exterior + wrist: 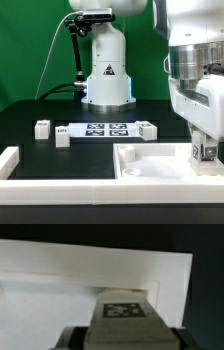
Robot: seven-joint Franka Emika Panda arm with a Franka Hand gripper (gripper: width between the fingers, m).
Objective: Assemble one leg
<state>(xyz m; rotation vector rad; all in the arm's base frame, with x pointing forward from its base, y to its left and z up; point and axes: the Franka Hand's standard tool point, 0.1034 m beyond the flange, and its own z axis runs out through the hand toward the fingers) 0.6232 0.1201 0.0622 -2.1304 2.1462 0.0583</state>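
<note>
At the right edge of the exterior view the white arm comes down from the upper right, and its hand (204, 152) sits low in the lower right of the frame, over the large white square tray-like piece with raised rims (150, 170) that fills the lower right on the black tabletop (40, 150). The hand is closed narrowly on the leg (204, 153), a small white rectangular block with a square black-and-white tag on one face; only a little of it shows between the fingers in this view. In the wrist view the leg (123, 309) stands in the lower centre of the frame, tag facing the camera, its far end at the inner corner of the tray-like piece (60, 291), close to the raised rim; whether it touches the floor of the tray I cannot tell. The dark fingers (76, 339) flank it at the bottom edge. In the middle of the exterior view the marker board (104, 130), a thin flat white strip with several tags, lies on the tabletop, with two small white blocks (42, 127) to its left and another small white block (147, 128) touching or just beside its right end. A white rail-like piece (10, 158) lies at the lower left.
</note>
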